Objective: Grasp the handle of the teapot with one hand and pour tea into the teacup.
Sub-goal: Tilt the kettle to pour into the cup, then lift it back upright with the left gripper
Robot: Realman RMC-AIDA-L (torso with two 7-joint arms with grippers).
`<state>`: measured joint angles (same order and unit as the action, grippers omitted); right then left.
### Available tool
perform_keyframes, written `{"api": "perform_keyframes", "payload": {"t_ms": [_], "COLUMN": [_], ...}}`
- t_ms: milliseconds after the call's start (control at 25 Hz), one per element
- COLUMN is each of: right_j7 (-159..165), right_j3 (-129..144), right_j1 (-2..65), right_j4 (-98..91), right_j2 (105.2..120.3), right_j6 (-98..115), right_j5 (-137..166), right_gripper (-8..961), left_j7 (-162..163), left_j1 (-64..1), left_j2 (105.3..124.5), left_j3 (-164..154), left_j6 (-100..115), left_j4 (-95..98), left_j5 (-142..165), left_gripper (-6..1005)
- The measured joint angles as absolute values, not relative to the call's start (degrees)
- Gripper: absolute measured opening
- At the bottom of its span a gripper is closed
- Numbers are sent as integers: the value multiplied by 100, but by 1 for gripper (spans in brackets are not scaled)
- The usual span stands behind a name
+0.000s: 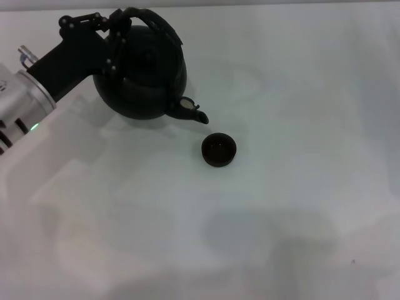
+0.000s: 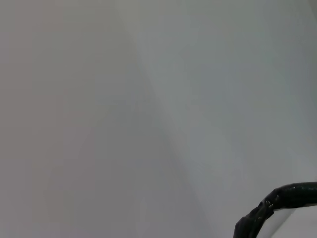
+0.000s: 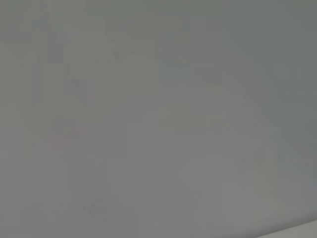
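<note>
Here, left claw pinching handle; teapot tilted, spout near teacup on white table.

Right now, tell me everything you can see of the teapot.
The teapot is a large, round, matte black pot, tilted with its short curved spout pointing down toward the teacup, the tip short of the cup's rim. No stream is visible. Its arched handle has a rough wrapped top, also seen in the left wrist view. The left gripper is at the handle, seemingly carrying the pot; its shadow lies on the white table.
</note>
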<state>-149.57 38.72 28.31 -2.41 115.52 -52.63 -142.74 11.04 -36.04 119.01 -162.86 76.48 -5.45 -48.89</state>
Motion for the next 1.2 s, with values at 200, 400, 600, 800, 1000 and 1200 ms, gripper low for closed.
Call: {"api": "perform_keyframes", "payload": {"t_ms": [200,400,600,800,1000,1200], "right_j7": [-14957,-14958,-14950,-14950,-14950,-14892], "right_j3": [3799,3797,3796,3796,3786,3729], "right_j1": [2831,2885,2900,2942,2970,2970], "right_j4": [-282,-314,-317,-317,-317,-317], "right_j2": [11552,11566,11564,11564,11555,11555], "right_j6": [-5278,-5263,-5262,-5262,-5242,-5238], "right_j5": [-14274,-14274,-14273,-14273,-14273,-14273], "right_gripper": [855,854,854,854,854,854], "left_j7": [1085,937,622,596,177,40], "left_j1": [-3653,-3667,-3749,-3856,-3905,-3915], "left_j2": [11900,11900,11899,11892,11898,11887], "left_j3": [-16286,-16286,-16286,-16286,-16286,-16286], "left_j6": [7557,7409,7156,7017,6900,6895], "left_j4": [-541,-481,-306,-268,-152,-62], "left_j5": [-4774,-4718,-4712,-4648,-4545,-4502], "left_gripper": [112,112,112,112,112,113]}}
